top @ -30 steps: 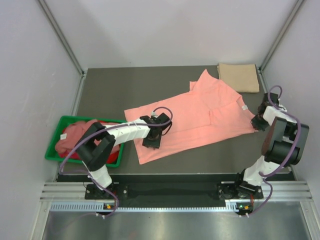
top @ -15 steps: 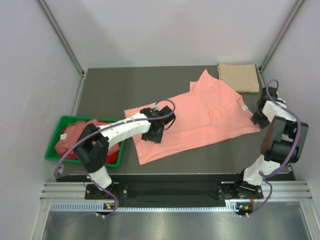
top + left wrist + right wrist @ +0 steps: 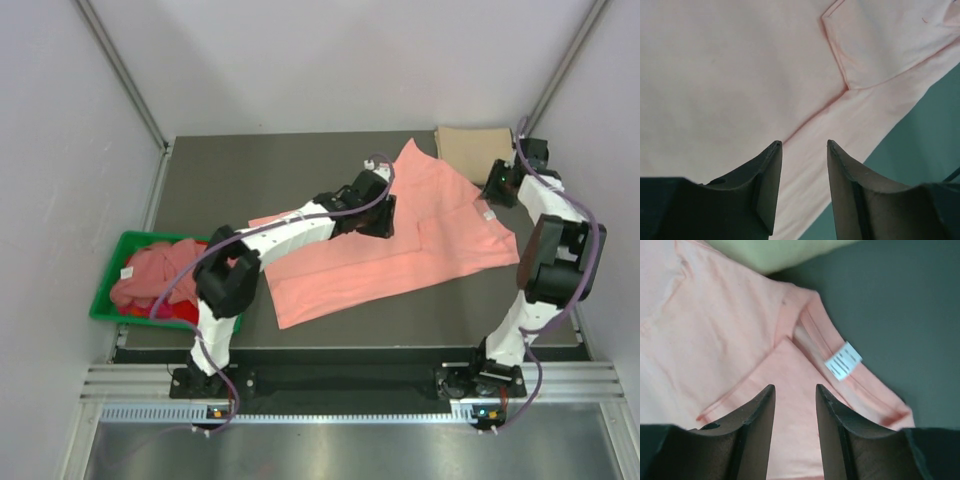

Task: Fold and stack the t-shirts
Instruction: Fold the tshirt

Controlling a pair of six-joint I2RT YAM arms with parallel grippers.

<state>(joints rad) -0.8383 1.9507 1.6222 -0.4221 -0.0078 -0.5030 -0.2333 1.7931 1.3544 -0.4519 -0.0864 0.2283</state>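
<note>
Middle of the table: salmon-pink t-shirt spread flat, running diagonally from the lower left toward the upper right of the top view, with one sleeve folded in over the body near its right end.

Upper right corner of the table: tan-beige t-shirt, folded into a tidy rectangle just beside the upper edge of the salmon-pink t-shirt; cannot tell whether the two touch.

Left edge of the table: green bin, holding crumpled pink and red t-shirts heaped together.

Left gripper: stretched far across from the lower left, over the upper middle of the salmon-pink t-shirt. Jaws released, nothing between them. In the wrist view, dark fingers at the bottom of the frame with pink cloth beneath, the folded sleeve's hem in the upper right and a strip of bare table at the right edge. The tips are held clear above the cloth.

Right gripper: at the upper right, over the collar end of the salmon-pink t-shirt, close below the tan-beige t-shirt. Jaws released, gripping nothing, with the collar band showing just beyond the tips in the wrist view.

Neck label: small, white, sewn inside the collar, just up and to the right of the right gripper's fingertips in the wrist view.
</note>
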